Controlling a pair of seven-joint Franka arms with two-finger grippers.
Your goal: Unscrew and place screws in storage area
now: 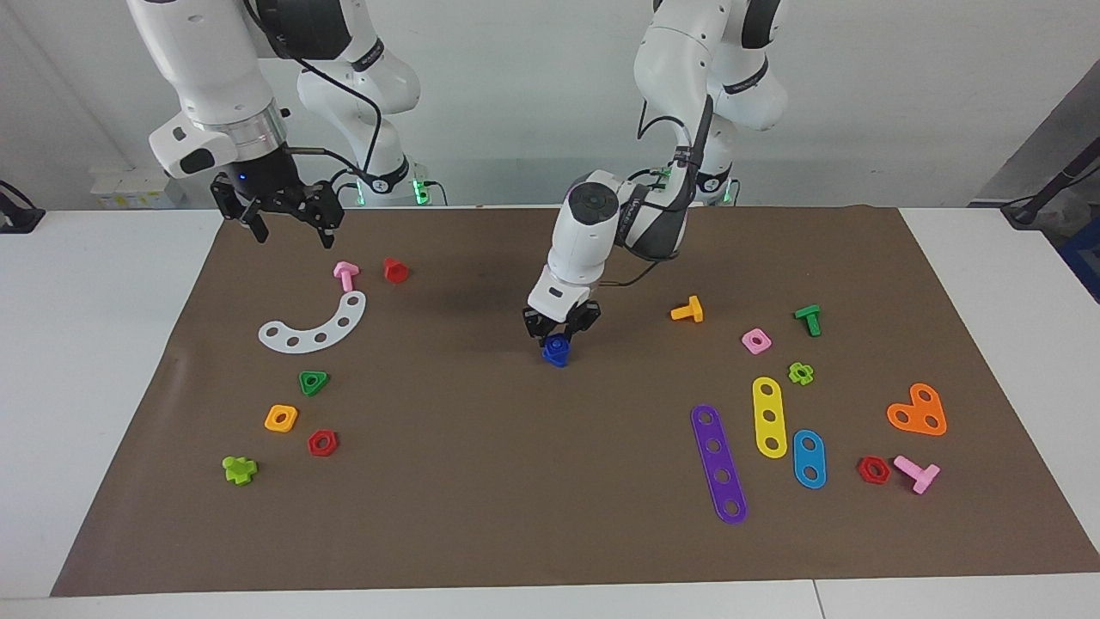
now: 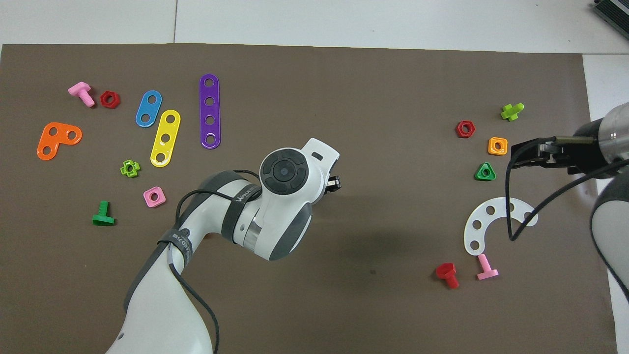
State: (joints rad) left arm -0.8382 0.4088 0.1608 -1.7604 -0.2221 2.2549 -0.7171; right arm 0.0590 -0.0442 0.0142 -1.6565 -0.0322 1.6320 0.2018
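A small dark-blue screw [image 1: 557,350] hangs from my left gripper over the middle of the brown mat [image 1: 516,481]. My left gripper [image 1: 562,334] points down onto it, its fingertips shut on the screw's top. In the overhead view the left wrist [image 2: 287,179] hides the screw. I cannot tell whether the screw is clear of the mat. My right gripper [image 1: 290,227] hangs open and holds nothing, above the mat's edge at the right arm's end; the overhead view shows it [image 2: 515,156] beside a green triangle nut [image 2: 485,172].
At the right arm's end lie a white arc plate [image 1: 314,325], a pink bolt [image 1: 345,274], a red bolt [image 1: 394,270] and several nuts. At the left arm's end lie an orange bolt [image 1: 687,309], a purple strip [image 1: 718,463], a yellow strip [image 1: 769,416] and more pieces.
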